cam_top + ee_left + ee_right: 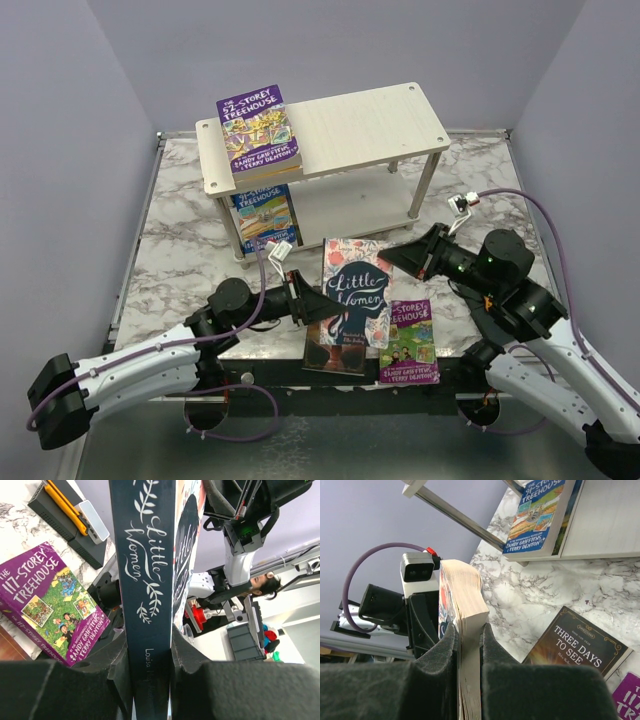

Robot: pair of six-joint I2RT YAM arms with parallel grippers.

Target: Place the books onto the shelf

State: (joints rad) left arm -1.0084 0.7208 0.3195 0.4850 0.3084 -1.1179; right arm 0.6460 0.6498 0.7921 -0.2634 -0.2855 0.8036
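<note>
two sets of fingers held the dark floral little women (pixel 355 290) between them, raised off the near part of the marble counter (pixel 180 250), with its cover turned toward the overhead camera. the left fingers (pixel 112 660) were pressed against both sides of its spine, near the author's name. the right fingers (pixel 442 650) were pinched tight on the cover and page block at the opposite edge. under the raised book, flat on the counter, lay a dark brown book titled three days to see (pixel 335 355), partly hidden in the top view. just right of it lay the purple 117-storey treehouse (pixel 410 342), face up at the counter's near edge. farther back stood the pale shelf (pixel 370 120). a purple 52-storey treehouse (pixel 258 130) lay flat on the left end of its top board. a blue treehouse book (pixel 263 215) lay on the left of the lower tier, below the purple one.
</note>
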